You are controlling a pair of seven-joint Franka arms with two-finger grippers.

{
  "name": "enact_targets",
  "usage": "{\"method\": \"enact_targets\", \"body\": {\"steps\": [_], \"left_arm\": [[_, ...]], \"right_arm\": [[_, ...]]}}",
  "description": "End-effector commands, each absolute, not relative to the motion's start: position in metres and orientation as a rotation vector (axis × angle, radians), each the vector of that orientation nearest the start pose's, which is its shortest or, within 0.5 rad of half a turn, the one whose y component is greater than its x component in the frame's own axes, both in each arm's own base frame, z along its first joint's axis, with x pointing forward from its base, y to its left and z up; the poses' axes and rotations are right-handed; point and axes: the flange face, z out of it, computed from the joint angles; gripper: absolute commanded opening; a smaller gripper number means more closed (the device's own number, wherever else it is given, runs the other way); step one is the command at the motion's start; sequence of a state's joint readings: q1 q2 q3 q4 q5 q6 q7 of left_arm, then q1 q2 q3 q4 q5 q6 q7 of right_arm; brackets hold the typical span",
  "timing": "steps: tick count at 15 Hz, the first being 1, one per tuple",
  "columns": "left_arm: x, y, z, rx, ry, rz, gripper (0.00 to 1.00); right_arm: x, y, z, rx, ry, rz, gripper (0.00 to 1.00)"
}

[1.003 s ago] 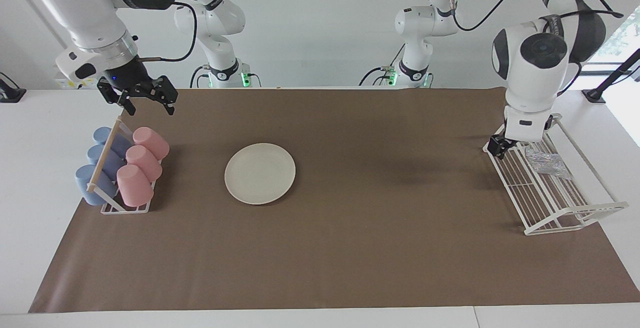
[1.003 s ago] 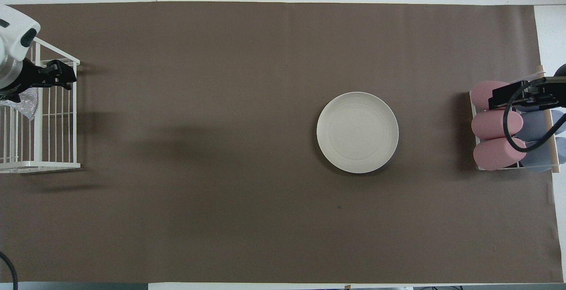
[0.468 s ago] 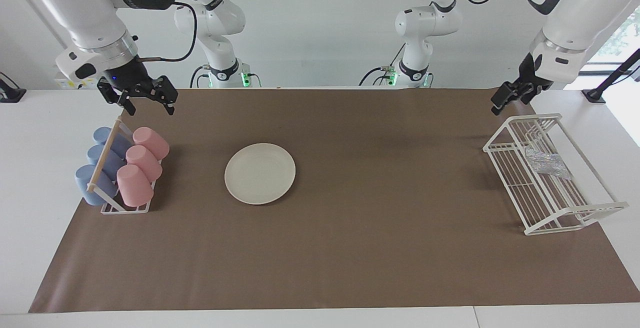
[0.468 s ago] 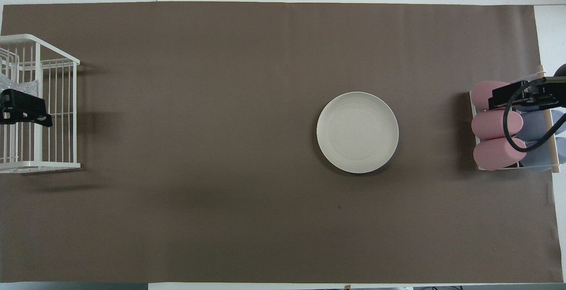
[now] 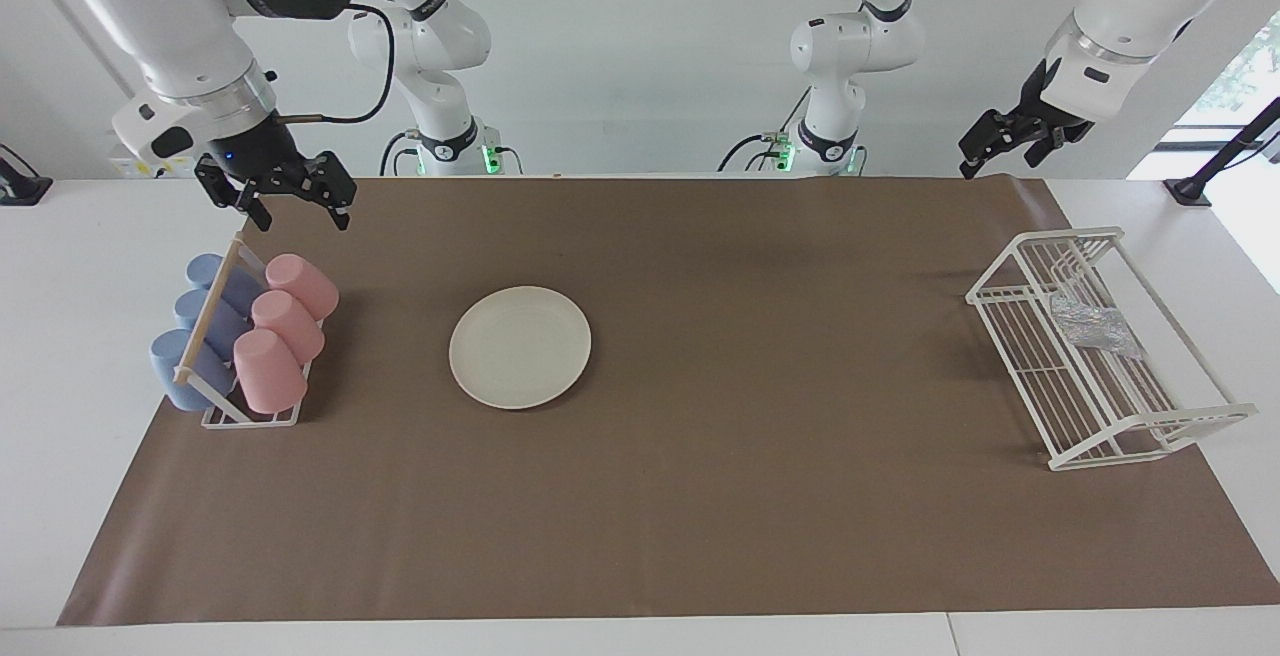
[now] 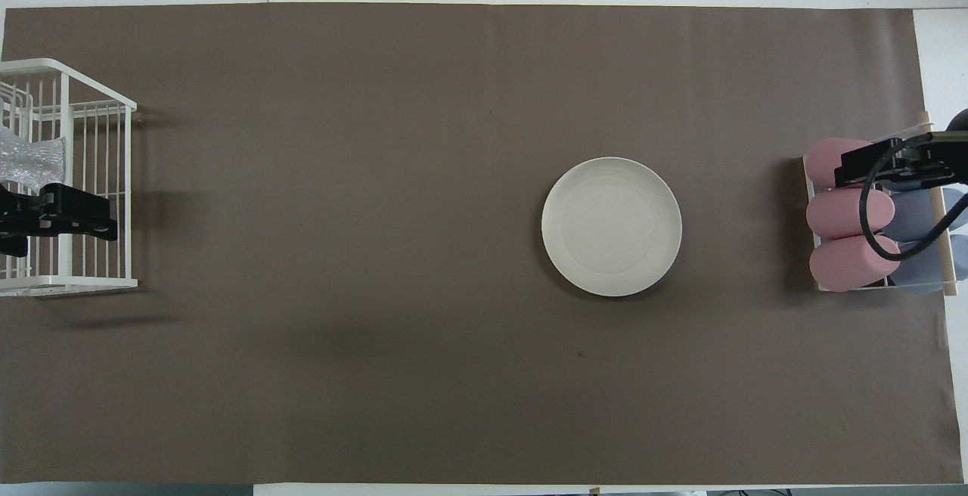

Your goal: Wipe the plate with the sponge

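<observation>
The cream-white plate point(image 5: 520, 346) lies flat on the brown mat, between the middle of the table and the cup rack; it also shows in the overhead view point(image 6: 611, 226). The silvery sponge point(image 5: 1095, 328) lies inside the white wire rack point(image 5: 1100, 416) at the left arm's end of the table, and shows in the overhead view point(image 6: 30, 159). My left gripper point(image 5: 1000, 158) is open and empty, raised high over the mat's edge by that rack point(image 6: 98, 282). It also shows in the overhead view point(image 6: 83, 216). My right gripper point(image 5: 297, 198) is open and empty above the cup rack.
A cup rack point(image 5: 245, 336) with pink and blue cups lying on their sides stands at the right arm's end of the table point(image 6: 870, 216). The brown mat point(image 5: 700, 496) covers most of the table.
My left gripper has risen from the wire rack and drawn back toward the robots, empty. The sponge has stayed in the rack. The right arm has not moved.
</observation>
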State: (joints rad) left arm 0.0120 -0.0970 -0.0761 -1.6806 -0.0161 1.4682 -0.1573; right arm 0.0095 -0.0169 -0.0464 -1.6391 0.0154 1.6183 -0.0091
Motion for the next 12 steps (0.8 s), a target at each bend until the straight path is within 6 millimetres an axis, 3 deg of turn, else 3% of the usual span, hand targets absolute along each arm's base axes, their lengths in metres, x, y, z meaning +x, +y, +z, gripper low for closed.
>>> {"method": "enact_targets", "body": {"steps": [1, 6, 12], "left_arm": [[0.519, -0.038, 0.634, -3.146, -0.144, 0.16, 1.0], [0.531, -0.033, 0.619, -3.152, -0.161, 0.125, 1.0], [0.533, -0.032, 0.62, -3.154, -0.164, 0.101, 1.0]], "right_arm": [[0.552, -0.018, 0.605, -3.119, 0.071, 0.011, 1.0], [0.551, -0.018, 0.605, -3.118, 0.071, 0.016, 1.0], [0.551, -0.019, 0.605, -3.118, 0.071, 0.016, 1.0]]}}
